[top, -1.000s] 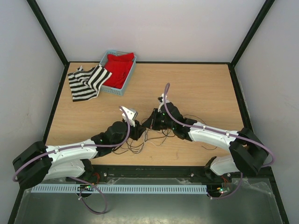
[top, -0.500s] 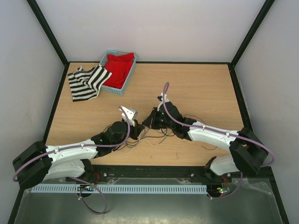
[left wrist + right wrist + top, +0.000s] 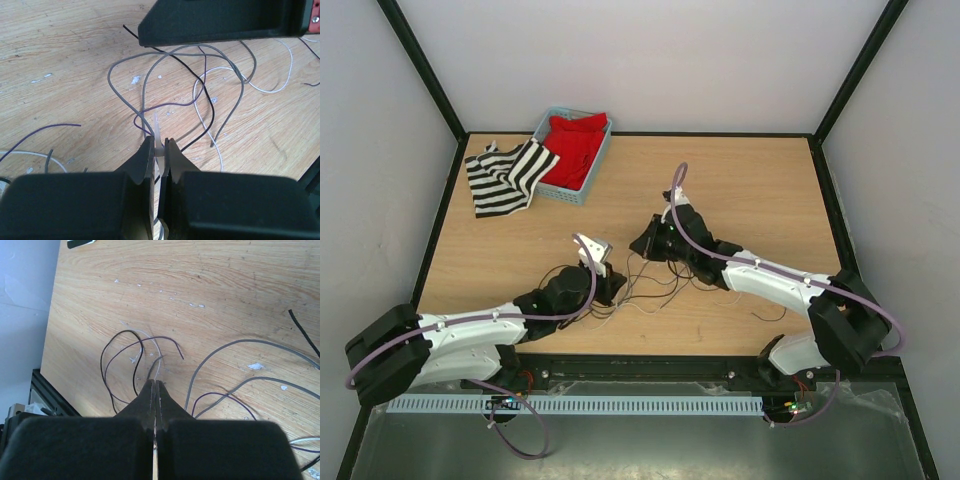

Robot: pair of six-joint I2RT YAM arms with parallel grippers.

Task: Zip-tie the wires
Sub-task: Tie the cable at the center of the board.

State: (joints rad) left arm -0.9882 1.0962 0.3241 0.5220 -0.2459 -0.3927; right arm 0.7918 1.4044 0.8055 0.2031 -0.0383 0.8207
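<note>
The big wooden table (image 3: pixel 750 180) has a blue basket (image 3: pixel 563 192) at its far side. There is a red cloth (image 3: pixel 575 145) in the basket and a stripy cloth (image 3: pixel 505 178) just beside it. The two arms reach in from the near edge, on the other side of the table from the basket. The wires (image 3: pixel 205 80) lie between them in loose curls, well away from the basket and nearer the arms. I think the job now is to get the tie around the wires. To do it well, the arms should first pull all the loose strands into one bunch. Then they should feed the thin end slowly, so no strand slips out and the tie does not bend away. The left gripper (image 3: pixel 159 142), the one farther from the basket, has its fingers almost pressed together. It pinches a pale zip tie (image 3: pixel 157 135) that sticks up from its tip. The right gripper (image 3: pixel 154 382) is squeezed tight, and a grey and a white strand run right into its tip, so it seems to nip the wires.
</note>
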